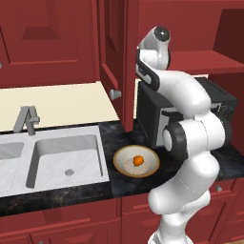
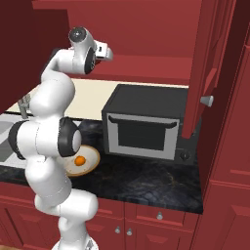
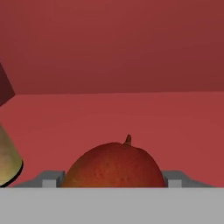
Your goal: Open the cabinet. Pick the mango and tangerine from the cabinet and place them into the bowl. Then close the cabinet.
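Observation:
The cabinet stands open, its doors point(image 1: 112, 47) point(image 2: 205, 63) swung out. My arm reaches up onto the red shelf point(image 2: 146, 63), and the gripper point(image 2: 110, 52) point(image 3: 113, 180) is there. The mango point(image 3: 114, 166), mostly red with a short stem, fills the gap between the two fingertips point(image 3: 52, 179), which press against its sides. Its underside is hidden. The tangerine point(image 1: 138, 160) point(image 2: 80, 160) lies in the middle of the cream-tan bowl point(image 1: 121, 159) point(image 2: 92, 157) on the dark counter.
A black microwave point(image 1: 152, 119) point(image 2: 146, 127) sits under the cabinet, right of the bowl. A sink point(image 1: 66, 157) with a faucet point(image 1: 28, 119) lies to the left. A pale cone-shaped thing point(image 3: 6, 162) shows at the hand view's left edge.

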Robot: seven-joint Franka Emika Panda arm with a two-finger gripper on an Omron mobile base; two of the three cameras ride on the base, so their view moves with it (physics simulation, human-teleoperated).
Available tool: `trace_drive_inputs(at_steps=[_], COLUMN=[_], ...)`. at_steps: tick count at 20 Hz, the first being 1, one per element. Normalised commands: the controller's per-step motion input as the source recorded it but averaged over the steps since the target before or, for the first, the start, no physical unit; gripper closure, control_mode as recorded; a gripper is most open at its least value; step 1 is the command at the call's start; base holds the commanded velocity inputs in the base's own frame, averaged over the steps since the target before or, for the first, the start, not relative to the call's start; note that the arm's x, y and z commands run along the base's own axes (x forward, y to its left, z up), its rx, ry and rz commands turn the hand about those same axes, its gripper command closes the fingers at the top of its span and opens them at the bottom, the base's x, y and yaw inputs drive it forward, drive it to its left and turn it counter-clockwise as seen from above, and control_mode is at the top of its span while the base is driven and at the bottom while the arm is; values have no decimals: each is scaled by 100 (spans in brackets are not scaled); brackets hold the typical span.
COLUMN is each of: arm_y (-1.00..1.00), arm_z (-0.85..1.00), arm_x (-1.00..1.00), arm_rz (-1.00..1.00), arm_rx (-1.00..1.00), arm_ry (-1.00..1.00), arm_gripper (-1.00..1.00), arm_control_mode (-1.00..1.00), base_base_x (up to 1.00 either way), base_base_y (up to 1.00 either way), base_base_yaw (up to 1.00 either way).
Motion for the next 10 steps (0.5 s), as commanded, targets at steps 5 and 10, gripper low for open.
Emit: trace_drive_inputs(at_steps=[5, 10], arm_y=[0, 0], arm_z=[13, 0], arm_x=[-86, -100], arm_rz=[0, 0], arm_rx=[0, 0], arm_ry=[-12, -1], arm_gripper=[100, 100], arm_control_mode=[-100, -100], base_base_x=[0, 0], base_base_y=[0, 0], base_base_yaw=[0, 0])
